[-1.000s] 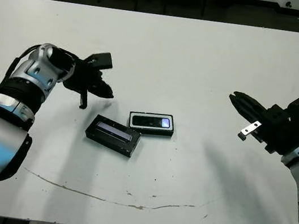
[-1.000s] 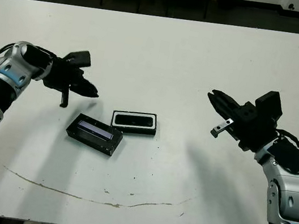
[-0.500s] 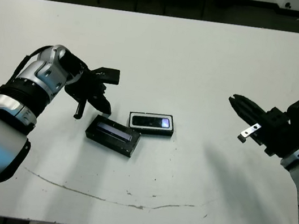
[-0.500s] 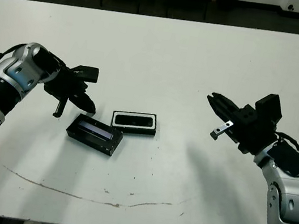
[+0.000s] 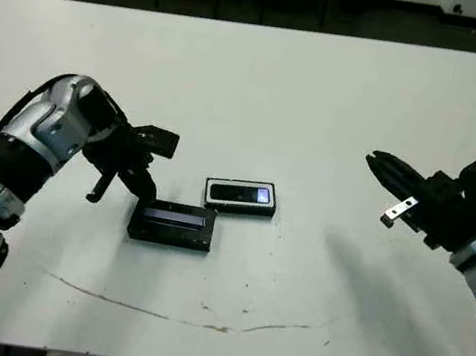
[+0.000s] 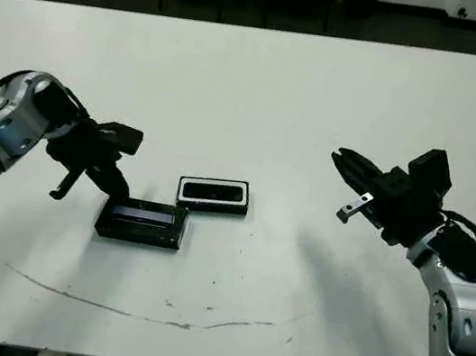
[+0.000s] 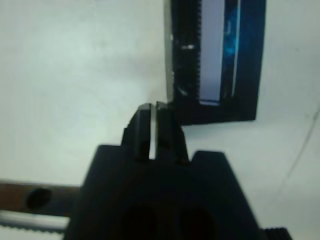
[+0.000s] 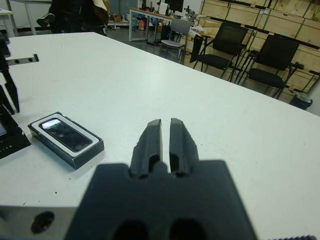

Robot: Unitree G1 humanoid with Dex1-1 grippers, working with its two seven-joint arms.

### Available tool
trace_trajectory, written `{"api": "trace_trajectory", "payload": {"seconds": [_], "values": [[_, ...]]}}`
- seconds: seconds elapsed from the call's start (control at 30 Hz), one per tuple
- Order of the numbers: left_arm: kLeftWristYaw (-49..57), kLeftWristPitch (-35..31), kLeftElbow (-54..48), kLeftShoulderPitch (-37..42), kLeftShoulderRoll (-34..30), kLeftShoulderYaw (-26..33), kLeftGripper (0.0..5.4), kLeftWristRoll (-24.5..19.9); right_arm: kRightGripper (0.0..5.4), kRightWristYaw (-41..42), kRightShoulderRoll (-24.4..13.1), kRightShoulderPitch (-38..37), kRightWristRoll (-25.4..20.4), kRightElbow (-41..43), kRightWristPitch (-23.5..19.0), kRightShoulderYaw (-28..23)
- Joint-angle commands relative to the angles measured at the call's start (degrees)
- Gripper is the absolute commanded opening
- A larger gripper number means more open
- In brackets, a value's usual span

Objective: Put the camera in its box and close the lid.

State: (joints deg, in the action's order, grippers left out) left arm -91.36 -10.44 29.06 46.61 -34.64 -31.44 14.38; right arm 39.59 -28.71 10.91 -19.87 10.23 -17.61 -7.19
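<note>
The box, a white-lined black tray, sits mid-table with the camera lying inside it, its bluish face up. The lid, black with a pale strip, lies flat just in front of the box and to its left, separate from it. My left gripper is shut with its tips against the lid's far left corner; in the left wrist view its fingertips meet the lid at its edge. My right gripper hovers shut well to the right, pointing past the box.
A thin brown curved mark runs across the white table near its front edge. Chairs and wooden crates stand beyond the table's far side.
My left gripper swung down to the lid's left end. The lid turned from slanted to square with the table edge and slid slightly left. The right arm has stayed put.
</note>
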Motion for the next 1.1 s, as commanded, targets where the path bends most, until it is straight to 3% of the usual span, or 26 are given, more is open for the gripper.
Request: {"api": "trace_trajectory", "payload": {"seconds": [0.03,0.3,0.43,0.77,0.9,1.1], "values": [[-1.13,-2.54,-0.85,-3.88,-1.88,-2.22,0.03,1.06,0.0,-0.46,-0.89,-0.39,-0.44,0.41,-2.3,-0.04],[-1.14,-7.85,-10.25,-6.51,-6.32,-3.54,0.03,-3.47,0.0,-0.38,-0.82,-0.45,-0.92,0.68,-2.86,-0.37],[-1.13,-11.14,-13.57,-7.82,-7.39,-3.27,0.03,-3.47,0.0,-0.82,-0.86,-0.52,-0.88,0.91,-3.2,-0.25],[-0.88,-10.27,-14.82,-9.53,-8.53,-1.71,0.03,-4.35,0.0,-0.54,-0.81,-0.13,-1.12,0.43,-2.58,0.05],[3.37,-9.32,-16.21,-11.51,-9.26,3.18,0.03,-6.43,0.0,-1.13,-0.98,-0.07,-0.89,1.1,-3.59,0.31],[21.07,-6.28,-20.92,-19.37,-10.0,19.17,0.03,-10.43,0.0,-0.68,-0.98,-0.14,-0.52,0.24,-2.25,0.41]]}}
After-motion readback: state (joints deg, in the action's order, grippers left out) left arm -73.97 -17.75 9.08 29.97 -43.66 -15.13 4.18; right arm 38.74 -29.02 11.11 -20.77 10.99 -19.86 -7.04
